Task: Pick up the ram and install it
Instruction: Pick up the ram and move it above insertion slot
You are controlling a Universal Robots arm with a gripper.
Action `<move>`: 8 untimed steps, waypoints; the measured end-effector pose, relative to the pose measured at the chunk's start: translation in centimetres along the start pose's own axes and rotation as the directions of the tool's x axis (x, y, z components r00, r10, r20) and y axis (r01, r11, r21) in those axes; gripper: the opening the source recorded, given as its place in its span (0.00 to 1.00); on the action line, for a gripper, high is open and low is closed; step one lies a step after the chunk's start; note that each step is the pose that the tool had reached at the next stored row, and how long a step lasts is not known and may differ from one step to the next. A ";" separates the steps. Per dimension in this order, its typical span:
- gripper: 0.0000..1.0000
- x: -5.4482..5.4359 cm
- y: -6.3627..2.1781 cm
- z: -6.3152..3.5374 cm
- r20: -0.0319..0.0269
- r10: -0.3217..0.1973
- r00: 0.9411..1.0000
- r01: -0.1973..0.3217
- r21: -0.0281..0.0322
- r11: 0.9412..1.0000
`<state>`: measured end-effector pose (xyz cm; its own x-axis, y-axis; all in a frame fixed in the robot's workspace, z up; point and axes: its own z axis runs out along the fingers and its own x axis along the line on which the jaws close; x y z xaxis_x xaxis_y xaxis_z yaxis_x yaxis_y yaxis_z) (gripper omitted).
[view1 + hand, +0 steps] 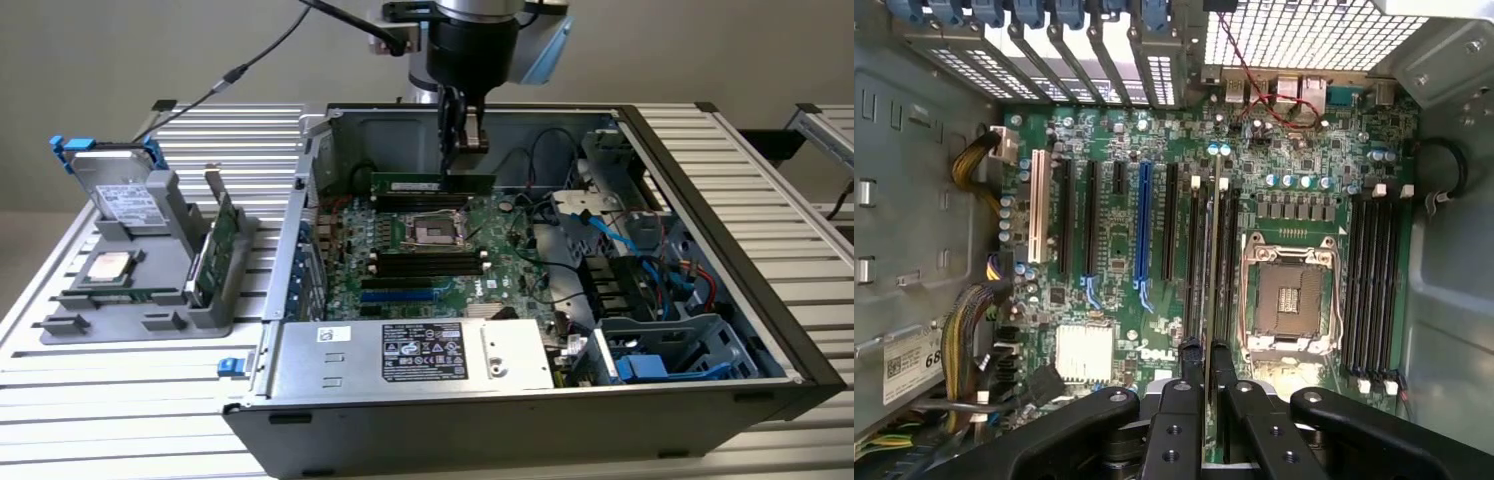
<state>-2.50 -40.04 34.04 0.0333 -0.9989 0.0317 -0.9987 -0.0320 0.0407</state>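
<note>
Green ram, black gripper, green motherboard with black and blue slots, silver power supply bearing a black-and-white label, dark grey case, grey tray, ribbed silver table.

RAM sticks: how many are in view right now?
1. The ram is clamped in the gripper inside the computer case, beside the empty processor socket. The other memory slots look empty; some may be hidden.

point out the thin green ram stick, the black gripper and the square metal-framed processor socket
thin green ram stick [416, 184], exterior view, its long face
black gripper [462, 160], exterior view, between the fingertips clamping the stick
square metal-framed processor socket [1291, 300], wrist view, its open centre
</note>
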 end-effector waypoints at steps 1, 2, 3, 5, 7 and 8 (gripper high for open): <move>0.14 -0.1 -0.01 0.14 0.000 0.002 1.000 -0.002 0.000 1.000; 0.14 -0.2 -0.03 0.27 0.000 0.003 1.000 -0.003 0.000 1.000; 0.14 -0.3 -0.04 0.41 -0.001 0.004 1.000 -0.004 0.001 1.000; 0.14 -0.5 -0.09 0.65 -0.001 0.006 1.000 -0.006 0.001 1.000; 0.14 -0.7 -0.17 0.85 -0.002 0.008 1.000 -0.008 0.002 1.000; 0.14 -0.8 -0.24 0.92 -0.004 0.008 1.000 -0.008 0.004 1.000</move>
<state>-2.32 -39.22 33.09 0.0250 -0.9991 0.0356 -0.9990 -0.0237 0.0367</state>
